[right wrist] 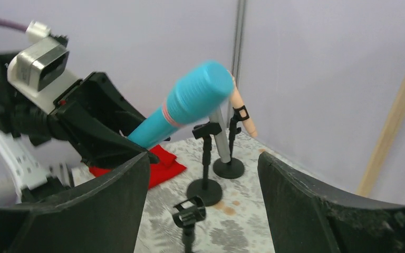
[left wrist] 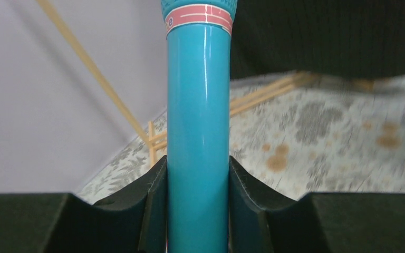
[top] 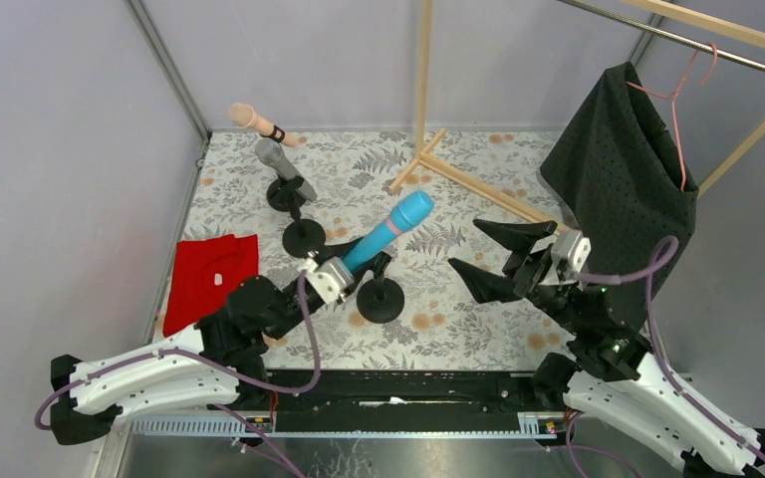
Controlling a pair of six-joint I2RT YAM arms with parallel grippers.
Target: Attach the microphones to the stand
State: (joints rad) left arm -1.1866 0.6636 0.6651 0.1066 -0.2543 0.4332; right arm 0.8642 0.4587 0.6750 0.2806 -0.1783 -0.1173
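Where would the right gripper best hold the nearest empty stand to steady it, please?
Probably the stand's thin upright pole, below the clip, from the right. The open right gripper faces that side, and the clip is left free for the blue microphone in the left gripper.

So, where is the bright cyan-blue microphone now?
Top view, centre-left: the cyan-blue microphone tilts in the jaws of the left gripper, beside the nearest black round-based stand.

Pale grey walls (top: 60, 149) close in the worktop (top: 478, 329), which bears a leaf-and-flower pattern. A wooden rack (top: 423, 90) stands at the back. At right, a dark dotted garment (top: 618, 169) hangs on a pink hanger (top: 674, 129). A red cloth (top: 209, 274) lies at the left edge.
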